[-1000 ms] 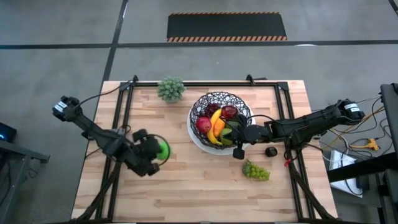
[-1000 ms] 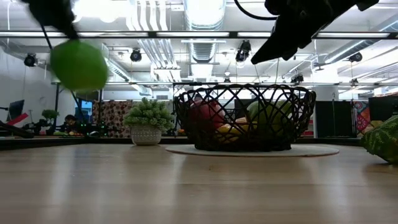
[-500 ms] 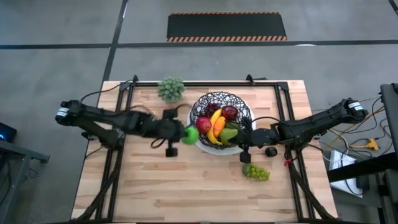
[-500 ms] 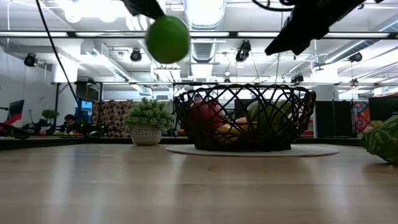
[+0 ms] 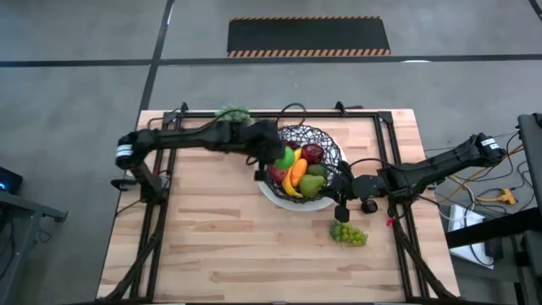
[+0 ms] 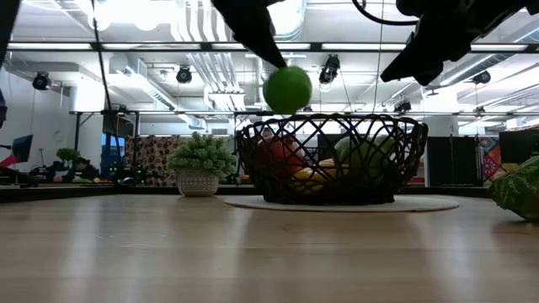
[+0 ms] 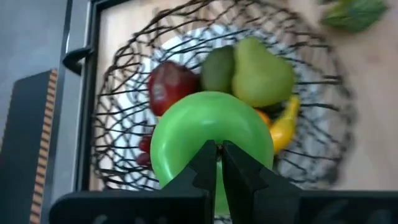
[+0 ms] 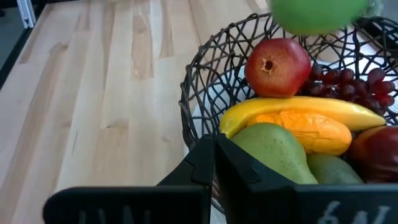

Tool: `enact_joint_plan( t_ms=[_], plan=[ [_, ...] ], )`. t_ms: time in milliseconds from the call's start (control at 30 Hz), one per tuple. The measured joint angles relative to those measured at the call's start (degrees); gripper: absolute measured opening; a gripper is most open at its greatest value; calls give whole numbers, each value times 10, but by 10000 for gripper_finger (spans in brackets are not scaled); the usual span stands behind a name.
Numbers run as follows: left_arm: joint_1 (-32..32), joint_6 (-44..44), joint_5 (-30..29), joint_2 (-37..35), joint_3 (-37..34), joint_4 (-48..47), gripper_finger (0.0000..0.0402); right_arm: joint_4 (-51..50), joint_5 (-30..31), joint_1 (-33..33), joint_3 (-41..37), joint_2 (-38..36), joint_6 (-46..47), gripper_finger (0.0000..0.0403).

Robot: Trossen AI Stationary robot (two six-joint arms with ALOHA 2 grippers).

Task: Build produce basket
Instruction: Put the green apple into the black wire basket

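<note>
High view: wood table (image 5: pixel 220 246) with black frame rails, largest thing in sight. On it, right of centre, wire basket (image 5: pixel 320 140) on a white plate (image 5: pixel 264 191), holding a banana (image 5: pixel 294 169), a carrot (image 5: pixel 299 178), a pear (image 5: pixel 312 185), red apples (image 5: pixel 312 153) and dark grapes. Left arm stretched from the table's left edge across to the basket's left rim; right arm reaching in from the right edge, ending over the basket's right rim. Potted plant (image 5: pixel 230 113) at the far edge, partly hidden behind the left arm.

Left gripper (image 7: pixel 217 163) over the basket's left part, fingers nearly together and clamped on a green apple (image 7: pixel 211 134) — apple held above the rim in the low view (image 6: pixel 287 89), clear of the fruit below. Right gripper (image 8: pixel 214 163) raised above the basket's right rim, fingers closed with no gap showing, nothing between them.

Green grapes (image 5: pixel 348 233) lying on the table in front of the right gripper, apart from the plate — seen too at the right edge of the low view (image 6: pixel 520 189). Small dark round thing (image 5: pixel 369 206) on the table near the right arm, just right of the plate; too small to tell what.
</note>
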Motion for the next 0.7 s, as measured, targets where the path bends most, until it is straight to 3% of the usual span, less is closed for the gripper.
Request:
enact_joint_plan(
  t_ms=[300, 700],
  plan=[
    [68, -2, 1, 99, 65, -38, 0, 8, 0, 0, -2, 6, 1, 8],
    [82, -4, -2, 115, 54, -35, 13, 11, 14, 0, -2, 7, 7, 9]
  ],
)
